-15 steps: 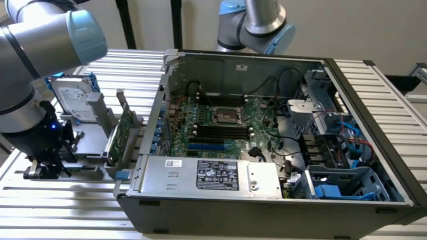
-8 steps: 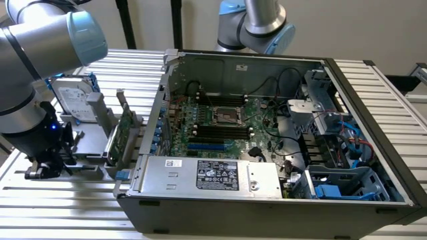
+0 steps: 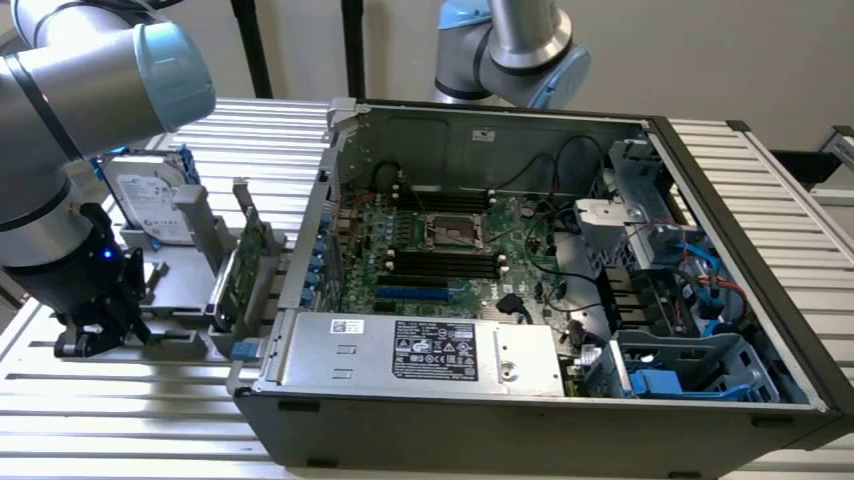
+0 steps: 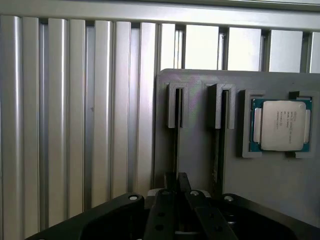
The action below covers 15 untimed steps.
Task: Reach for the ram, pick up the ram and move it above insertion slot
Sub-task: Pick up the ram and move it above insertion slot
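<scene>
right in front of me the slatted aluminium worktop (image 3: 134,410) carries an open computer case (image 3: 534,425), with a silver power supply (image 3: 414,350) lying along its near wall. off to the exterior view's left of the case, the arm (image 3: 54,230) reaches down onto a grey holder (image 4: 197,150) that sits on the worktop. seen from the wrist, the gripper (image 4: 177,186) has its jaws drawn almost together, at the thin top edge of the ram (image 4: 176,150). the ram stands on edge in one of the holder's narrow upright slots, outside the case. a processor chip (image 4: 280,125) lies flat in a square recess of the same holder, near the slots. further in, on the motherboard, the black insertion slots (image 3: 443,264) run side by side just in front of the square processor socket (image 3: 451,232), well apart from the ram. a green expansion card (image 3: 240,270) stands just outside the case wall, and beyond it is a hard drive (image 3: 144,195).
</scene>
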Each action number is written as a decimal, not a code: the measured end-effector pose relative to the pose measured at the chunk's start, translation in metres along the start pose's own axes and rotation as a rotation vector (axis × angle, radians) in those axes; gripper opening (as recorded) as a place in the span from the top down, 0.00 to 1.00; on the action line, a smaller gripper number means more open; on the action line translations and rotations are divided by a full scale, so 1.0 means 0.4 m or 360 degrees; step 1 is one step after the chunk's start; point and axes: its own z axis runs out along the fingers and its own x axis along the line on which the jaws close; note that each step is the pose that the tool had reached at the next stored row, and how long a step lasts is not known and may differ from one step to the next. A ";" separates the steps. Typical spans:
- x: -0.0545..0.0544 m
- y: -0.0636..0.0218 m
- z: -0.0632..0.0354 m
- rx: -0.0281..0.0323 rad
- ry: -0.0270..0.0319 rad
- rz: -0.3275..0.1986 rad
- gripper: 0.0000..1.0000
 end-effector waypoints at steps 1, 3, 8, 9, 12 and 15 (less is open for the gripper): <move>0.000 0.000 0.000 0.00001 -0.00001 0.0001 0.86; 0.000 0.000 0.000 0.00002 -0.00001 0.0005 0.86; 0.000 0.000 0.000 0.00017 -0.00010 0.0038 0.86; 0.000 0.000 0.000 0.00021 -0.00011 0.0044 0.86; 0.000 0.000 0.000 0.00022 -0.00012 0.0050 0.86; 0.000 0.000 0.000 0.00022 -0.00013 0.0050 0.86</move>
